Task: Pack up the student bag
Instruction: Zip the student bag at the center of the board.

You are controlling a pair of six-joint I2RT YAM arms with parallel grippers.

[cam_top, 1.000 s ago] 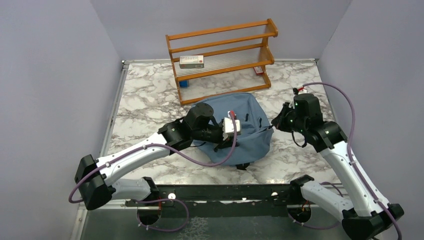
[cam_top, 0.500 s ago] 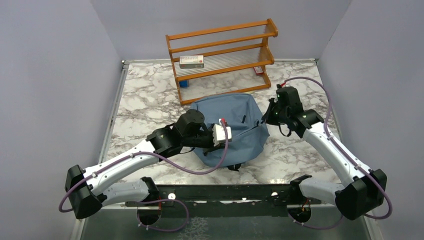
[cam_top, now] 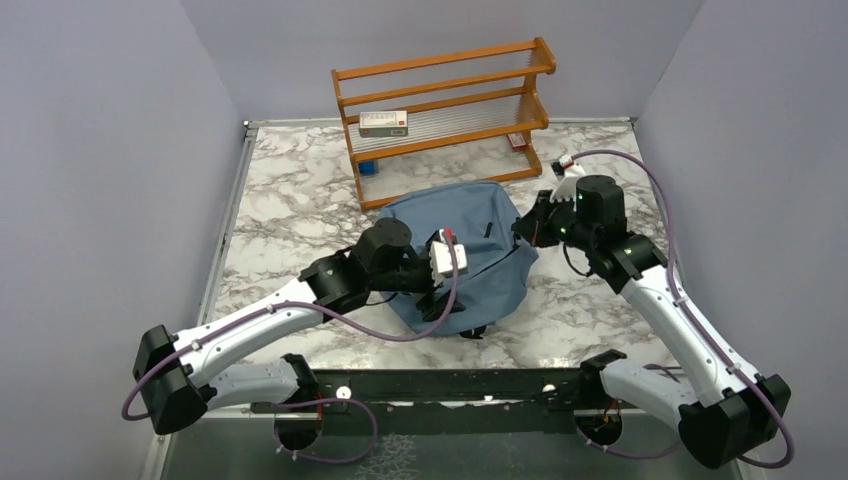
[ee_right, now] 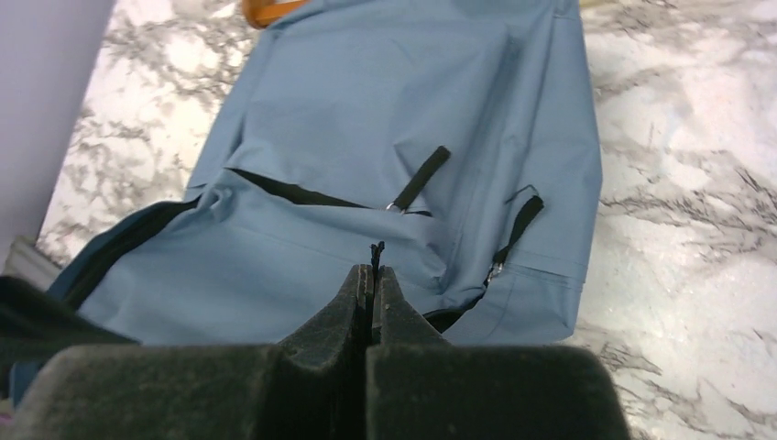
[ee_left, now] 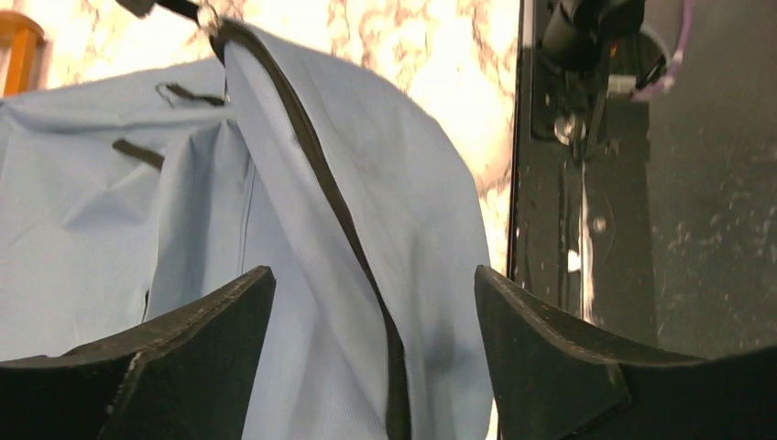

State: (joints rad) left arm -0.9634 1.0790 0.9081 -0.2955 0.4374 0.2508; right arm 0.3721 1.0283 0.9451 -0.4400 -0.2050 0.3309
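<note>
Lying near the middle of the white-and-grey marbled counter [cam_top: 290, 200], the soft dusty-blue fabric student bag [cam_top: 480, 215] sat just in front of the orange wooden shelf rack [cam_top: 440, 62] that stood along the far edge. The left end effector [ee_left: 371, 275] hung over the bag's near-left part with its black fingers [ee_left: 202, 367] spread wide and nothing between them. Below the gap ran the bag's black zipper trim [ee_left: 339, 211], with blue cloth on both sides.

The right end effector [ee_right: 374, 270] was at the bag's right side, toward the counter's right edge. Its fingers were pressed together on a small black zipper tab [ee_right: 376, 249], whose tip poked out past the fingertips. In the left wrist view the zipper line rose to a little metal ring [ee_left: 206, 16] by that grip, and the cloth there was drawn up into a ridge.

A short black strap loop [ee_right: 420, 179] lay on the bag's front panel beside a dark open slit [ee_right: 293, 192]. A flat white box [cam_top: 383, 123] rested on one of the rack's shelves, and a small blue block [cam_top: 368, 167] sat on the counter under the rack's left end.
</note>
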